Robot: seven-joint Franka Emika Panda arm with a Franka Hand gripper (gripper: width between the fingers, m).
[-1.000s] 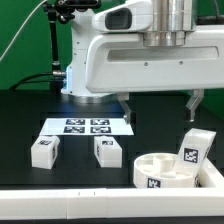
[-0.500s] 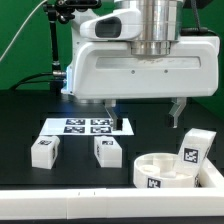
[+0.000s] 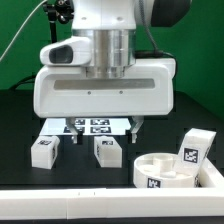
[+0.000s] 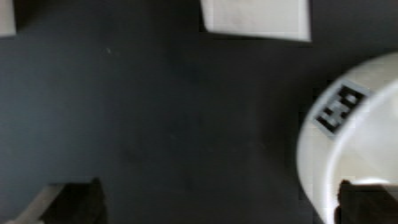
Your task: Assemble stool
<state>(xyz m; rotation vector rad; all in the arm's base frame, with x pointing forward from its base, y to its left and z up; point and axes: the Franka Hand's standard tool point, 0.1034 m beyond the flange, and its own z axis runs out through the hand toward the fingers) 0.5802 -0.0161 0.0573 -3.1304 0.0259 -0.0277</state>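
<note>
The white ring-shaped seat (image 3: pixel 163 171) lies at the front on the exterior view's right. One blocky tagged leg (image 3: pixel 196 148) stands tilted against its far rim. Two more legs (image 3: pixel 44 150) (image 3: pixel 107 151) lie apart on the black table further to the left. My gripper (image 3: pixel 105 132) hangs open above the table just in front of the middle leg, with nothing between its fingers. In the wrist view my gripper (image 4: pixel 217 205) has only dark table between its fingertips (image 4: pixel 71 200). There the seat (image 4: pixel 365 80) curves in beside one finger, and part of a leg (image 4: pixel 258 18) shows farther off.
The marker board (image 3: pixel 60 127) lies flat behind the two loose legs, partly hidden by the white hand. A long white border rail (image 3: pixel 90 205) runs along the table's front edge. A green backdrop and the arm's base stand at the back.
The arm has swung toward the exterior view's left and come lower, from above the seat's side to above the table in front of the middle leg. The gripper stayed open. No part has moved.
</note>
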